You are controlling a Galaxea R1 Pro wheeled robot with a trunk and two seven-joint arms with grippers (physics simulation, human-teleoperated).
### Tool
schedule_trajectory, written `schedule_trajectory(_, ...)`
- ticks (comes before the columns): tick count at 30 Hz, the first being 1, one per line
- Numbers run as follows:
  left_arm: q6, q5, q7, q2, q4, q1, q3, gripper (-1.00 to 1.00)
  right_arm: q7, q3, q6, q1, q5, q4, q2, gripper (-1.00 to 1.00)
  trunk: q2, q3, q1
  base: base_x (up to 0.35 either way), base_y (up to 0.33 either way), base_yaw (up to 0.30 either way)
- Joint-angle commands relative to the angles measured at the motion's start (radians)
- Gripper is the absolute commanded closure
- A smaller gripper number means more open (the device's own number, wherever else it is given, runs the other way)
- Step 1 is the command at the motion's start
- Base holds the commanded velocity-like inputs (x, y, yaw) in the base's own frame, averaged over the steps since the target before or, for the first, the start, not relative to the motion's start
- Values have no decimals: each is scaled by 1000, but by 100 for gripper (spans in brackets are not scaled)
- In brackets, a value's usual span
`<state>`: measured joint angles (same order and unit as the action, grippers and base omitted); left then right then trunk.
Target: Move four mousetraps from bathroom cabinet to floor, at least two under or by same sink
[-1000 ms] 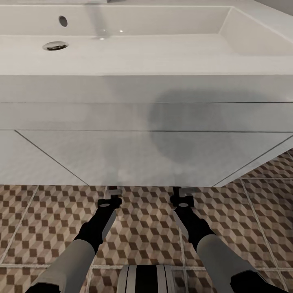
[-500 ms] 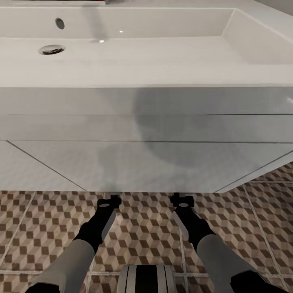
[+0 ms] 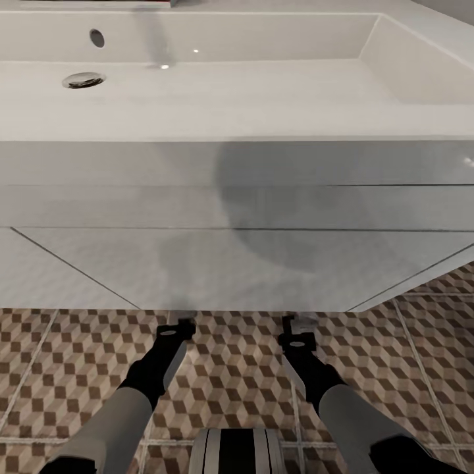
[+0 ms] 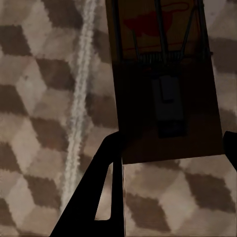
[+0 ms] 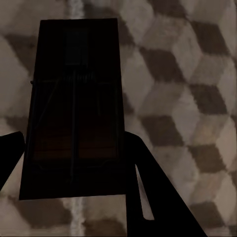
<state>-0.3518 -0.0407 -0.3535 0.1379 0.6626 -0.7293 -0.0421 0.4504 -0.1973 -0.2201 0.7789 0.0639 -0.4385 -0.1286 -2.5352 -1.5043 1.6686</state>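
Sink [image 3: 217, 99] overhangs both arms; patterned floor [image 3: 230, 368] below lies open.

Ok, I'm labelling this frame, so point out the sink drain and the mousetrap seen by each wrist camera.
sink drain [image 3: 83, 80]: head view, on the chrome ring.
left mousetrap [image 4: 165, 84]: left wrist view, on the board near its spring.
right mousetrap [image 5: 74, 108]: right wrist view, on the middle of the dark board.

Sink [image 3: 230, 99]: glossy, smooth white. Floor [image 3: 237, 368] beneath the sink: matt patterned tile. Mousetrap [image 4: 165, 98]: brown wood (thin metal wire).
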Motion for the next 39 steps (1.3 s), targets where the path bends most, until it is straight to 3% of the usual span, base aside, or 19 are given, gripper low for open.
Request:
schedule_trajectory(1, -8, -5, -9, -2, -3, -3, -4, 100, 8, -8, -6, 0, 9, 4, 0, 100, 0, -1, 0, 0, 0, 0)
schedule_trajectory(10, -12, -9, -8, -7, -32, -5, -2, 100, 9, -8, -5, 0, 7, 12, 0, 100, 0, -1, 0, 0, 0, 0)
schedule_trajectory(19, 2, -12, -7, -25, -174, -6, 1, 100, 10, -6, -4, 0, 14, 11, 0, 100, 0, -1, 0, 0, 0, 0)
schedule_trajectory(39, 56, -10, -7, -24, -180, -7, 2, 100, 10, -7, 7, 0, 14, 9, 0, 100, 0, -1, 0, 0, 0, 0)
